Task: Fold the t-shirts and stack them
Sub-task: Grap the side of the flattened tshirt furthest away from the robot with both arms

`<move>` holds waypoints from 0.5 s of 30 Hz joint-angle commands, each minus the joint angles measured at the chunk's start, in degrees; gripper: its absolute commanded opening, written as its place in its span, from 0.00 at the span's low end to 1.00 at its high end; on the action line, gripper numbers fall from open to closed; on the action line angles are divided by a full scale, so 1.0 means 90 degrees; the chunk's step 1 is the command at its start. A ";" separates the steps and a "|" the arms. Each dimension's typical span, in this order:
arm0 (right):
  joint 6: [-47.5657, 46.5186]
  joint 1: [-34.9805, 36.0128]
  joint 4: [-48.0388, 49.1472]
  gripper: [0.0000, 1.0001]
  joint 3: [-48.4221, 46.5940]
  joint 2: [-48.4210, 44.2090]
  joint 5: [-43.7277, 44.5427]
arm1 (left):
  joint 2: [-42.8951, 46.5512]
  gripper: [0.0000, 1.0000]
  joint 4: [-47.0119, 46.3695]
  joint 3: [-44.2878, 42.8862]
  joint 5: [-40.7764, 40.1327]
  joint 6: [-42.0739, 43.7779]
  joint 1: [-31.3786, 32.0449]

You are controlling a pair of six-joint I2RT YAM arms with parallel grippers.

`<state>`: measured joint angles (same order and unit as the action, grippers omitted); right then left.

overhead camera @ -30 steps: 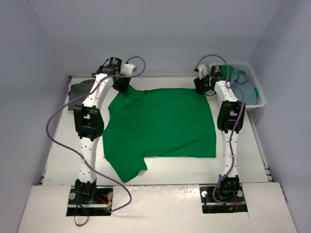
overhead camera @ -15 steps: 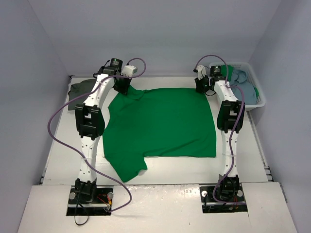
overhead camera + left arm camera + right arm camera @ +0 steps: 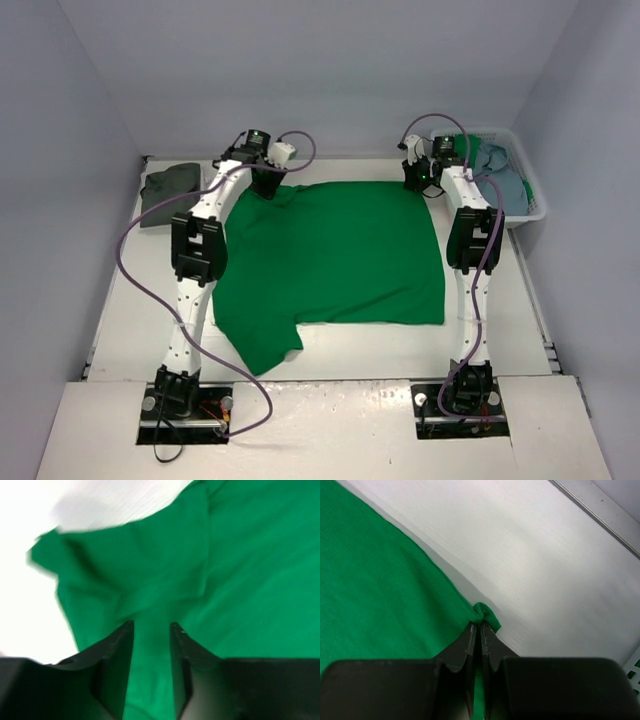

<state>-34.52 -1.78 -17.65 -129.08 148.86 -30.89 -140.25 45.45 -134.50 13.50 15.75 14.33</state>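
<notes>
My right hand (image 3: 480,626) is pinched tight on the far right corner of the green shirt (image 3: 330,250), which lies spread across the table (image 3: 130,300). My left hand (image 3: 151,630) hangs over the bunched far left sleeve, fingers slightly apart, gripping nothing. A dark shirt (image 3: 168,187) lies at the table's far left corner

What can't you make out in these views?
- Left wrist view: motion blur; unclear whether the left end effector, jaws apart, touches the green t-shirt.
- Right wrist view: the right end effector is shut on that shirt's corner; its fingers hide how much cloth is pinched.
- Top view: the right arm covers part of the basket; the clothes inside can't be counted.
- Top view: dark grey shirt too small for detail.
</notes>
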 commanded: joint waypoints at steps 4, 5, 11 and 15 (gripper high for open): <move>0.0066 0.0042 -0.0627 0.00 0.0387 -0.0153 0.0171 | -0.0081 0.38 -0.0568 -0.0378 -0.0620 0.0155 0.0293; 0.0066 0.0042 -0.0627 0.00 0.0387 -0.0172 0.0152 | -0.0101 0.39 -0.0558 -0.0417 -0.0708 0.0164 0.0293; 0.0037 0.0061 -0.0627 0.00 0.0523 -0.0212 0.0132 | 0.0182 0.40 -0.1239 0.0312 -0.1333 0.0281 0.0293; 0.0056 0.0081 -0.0637 0.00 0.0514 -0.0212 0.0151 | 0.0475 0.40 -0.1476 0.0676 -0.1431 0.0272 0.0293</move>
<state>-34.54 -1.43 -15.97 -126.72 147.74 -30.92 -142.58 36.69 -128.92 3.51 17.41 17.43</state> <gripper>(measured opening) 0.016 0.403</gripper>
